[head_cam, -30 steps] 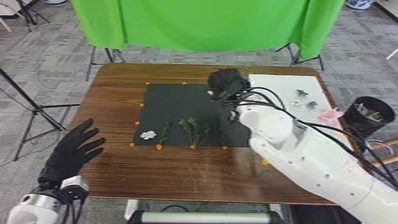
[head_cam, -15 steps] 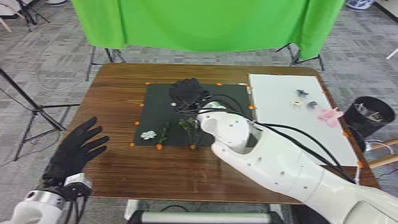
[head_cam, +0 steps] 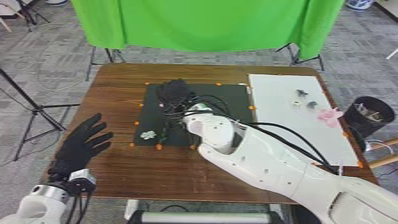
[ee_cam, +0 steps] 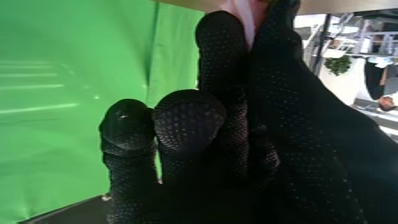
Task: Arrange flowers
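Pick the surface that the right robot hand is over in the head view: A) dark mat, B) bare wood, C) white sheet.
A: the right robot hand is above the dark mat, with the white sheet off to its right.

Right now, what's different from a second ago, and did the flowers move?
The right robot hand moved left over the dark mat; it holds something pink. The left robot hand edged forward slightly. The small white flower and pink flower stayed put.
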Motion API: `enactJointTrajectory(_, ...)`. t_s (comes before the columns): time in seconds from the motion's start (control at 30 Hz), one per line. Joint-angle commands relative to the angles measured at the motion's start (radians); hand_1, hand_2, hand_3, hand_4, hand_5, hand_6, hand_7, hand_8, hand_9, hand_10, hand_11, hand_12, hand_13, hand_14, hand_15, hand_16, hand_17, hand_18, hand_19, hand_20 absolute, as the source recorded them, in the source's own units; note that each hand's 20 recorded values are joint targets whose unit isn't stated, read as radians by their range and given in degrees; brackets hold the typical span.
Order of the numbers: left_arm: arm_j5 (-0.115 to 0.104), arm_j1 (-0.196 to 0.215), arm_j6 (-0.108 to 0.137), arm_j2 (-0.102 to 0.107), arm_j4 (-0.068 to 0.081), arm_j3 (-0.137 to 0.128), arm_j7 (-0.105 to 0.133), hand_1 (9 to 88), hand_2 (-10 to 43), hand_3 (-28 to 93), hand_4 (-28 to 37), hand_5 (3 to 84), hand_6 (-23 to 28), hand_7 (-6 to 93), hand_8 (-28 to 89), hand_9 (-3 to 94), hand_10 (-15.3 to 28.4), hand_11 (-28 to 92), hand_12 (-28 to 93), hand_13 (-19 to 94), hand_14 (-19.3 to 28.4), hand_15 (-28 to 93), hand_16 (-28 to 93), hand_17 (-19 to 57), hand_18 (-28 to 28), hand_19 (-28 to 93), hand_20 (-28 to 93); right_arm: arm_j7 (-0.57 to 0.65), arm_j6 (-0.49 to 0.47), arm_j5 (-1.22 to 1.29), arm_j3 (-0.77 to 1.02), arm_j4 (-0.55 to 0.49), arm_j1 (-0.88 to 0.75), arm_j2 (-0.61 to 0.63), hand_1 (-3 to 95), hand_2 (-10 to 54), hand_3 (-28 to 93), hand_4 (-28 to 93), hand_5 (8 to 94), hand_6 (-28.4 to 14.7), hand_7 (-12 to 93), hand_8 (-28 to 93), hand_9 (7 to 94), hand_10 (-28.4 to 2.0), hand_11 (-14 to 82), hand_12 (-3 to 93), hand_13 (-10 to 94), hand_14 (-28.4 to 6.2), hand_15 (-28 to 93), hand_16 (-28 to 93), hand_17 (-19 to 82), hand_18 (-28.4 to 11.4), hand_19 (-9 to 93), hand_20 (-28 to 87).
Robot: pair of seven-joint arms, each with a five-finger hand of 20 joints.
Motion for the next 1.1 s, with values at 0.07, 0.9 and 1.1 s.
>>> enactJointTrajectory(0.07, 0.002, -0.004, -0.010, 0.003, 0.003, 0.010, 0.000, 25.6, -2.5, 70, -24.5, 23.0, 2.2, 21.6, -11, 21.3, 11.3, 18, 17, 21, 16.3, 30, 1, -9.2, 22.4, 43, 10, 0.019, 0.012, -0.022, -0.008, 0.026, 0.019, -0.020, 47.2, -9.5, 85, -28, 67.0, 3.3, 49, 4, 87.9, -3.2, 14.5, 45.6, 75, -3.4, 74, 29, 38, -19.6, 93, 49)
enactJointTrajectory(0.9, 0.009, -0.026, -0.023, 0.001, 0.014, 0.017, -0.016, 25.7, -2.5, 70, -24.5, 23.0, 2.2, 21.9, -11, 21.3, 11.3, 18, 17, 20, 16.3, 30, 1, -9.2, 22.4, 43, 10, 0.025, -0.075, -0.026, 0.017, 0.016, -0.011, -0.024, 40.9, -9.5, 81, -28, 62.5, 3.2, 49, 4, 82.9, -4.2, 17.0, 40.2, 72, -3.7, 75, 29, 36, -19.6, 93, 49)
enactJointTrajectory(1.1, 0.009, -0.019, -0.022, 0.000, 0.012, 0.014, -0.016, 25.6, -2.5, 70, -24.3, 23.0, 2.2, 21.8, -11, 21.3, 11.3, 18, 17, 20, 16.3, 31, 1, -9.2, 22.4, 43, 10, 0.026, -0.084, -0.028, 0.021, 0.014, -0.012, -0.024, 38.9, -9.5, 81, -28, 59.1, 2.6, 49, 4, 78.8, -5.1, 21.3, 35.8, 71, -3.8, 76, 29, 35, -19.5, 93, 49)
